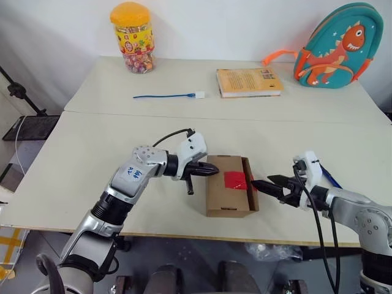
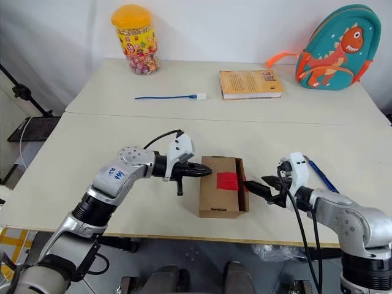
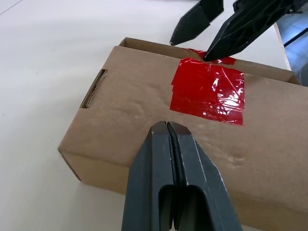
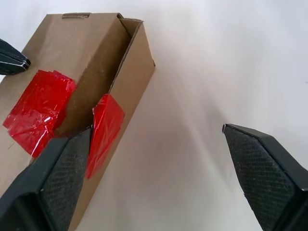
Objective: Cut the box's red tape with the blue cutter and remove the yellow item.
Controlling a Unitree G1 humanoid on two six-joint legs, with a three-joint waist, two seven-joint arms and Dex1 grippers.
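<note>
The box (image 1: 229, 185) lies flat on the surface (image 1: 92, 159), near its front edge. The red tape (image 1: 236, 180) is cut along the lid seam, one piece on the lid and the other on the box's right side; in the right wrist view the lid edge beside it appears lifted. The left end effector (image 1: 211, 172), fingers together and holding nothing, rests at the box's left top edge. The right end effector (image 1: 262, 186), fingers apart and empty, sits just beside the taped side. The blue cutter (image 1: 329, 176) lies right of the box, behind the right arm. Judgement: the box is light, thin-walled and easily dented; brace it by the lid, take the flap at its edge.
</note>
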